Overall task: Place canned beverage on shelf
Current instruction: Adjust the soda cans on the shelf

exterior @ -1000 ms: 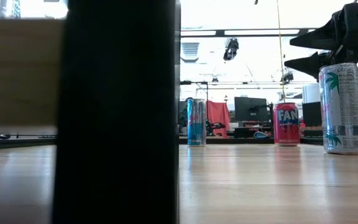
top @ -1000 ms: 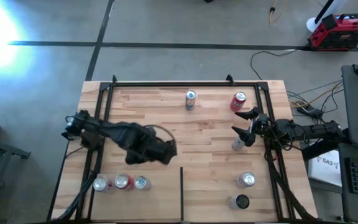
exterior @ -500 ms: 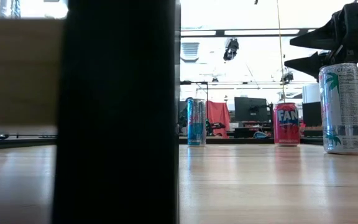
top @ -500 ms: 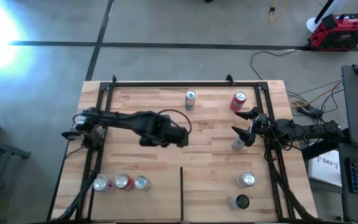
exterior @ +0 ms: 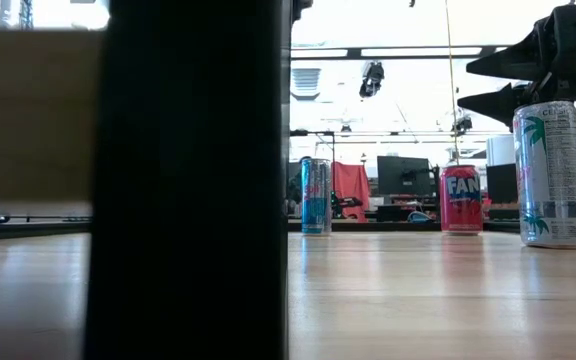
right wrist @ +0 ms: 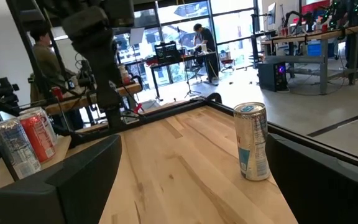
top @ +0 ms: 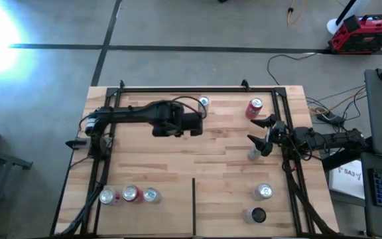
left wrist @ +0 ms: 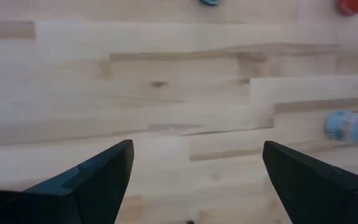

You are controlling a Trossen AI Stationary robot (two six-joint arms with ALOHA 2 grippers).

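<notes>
Three cans [top: 130,194] stand in a row at the near left corner of the shelf [top: 224,172], a butcher-block board inside black rails. The left gripper [top: 197,124] hangs over the far middle of the board, jaws apart and empty, with only bare wood showing between them in the wrist view. A slim blue can [top: 204,101] stands just beyond it at the far edge, partly hidden from above, and a red can [top: 254,107] is farther right. The right gripper [top: 253,131] waits at the right rail, jaws spread wide and empty, over a tall white can [top: 253,154]. Two more cans [top: 263,192] stand at the near right, past the thin black divider [top: 193,206].

Each can is likely thin-walled, smooth and slippery. It is stiff enough for a light squeeze but would dent under a hard one, and the slim ones look easy to tip. The best hold is probably across the round wall at mid-height.

A second ago the left gripper was high over the board, nearer the row of three. It has since swung to the far edge, carrying nothing. The right arm and every can sit as before.
</notes>
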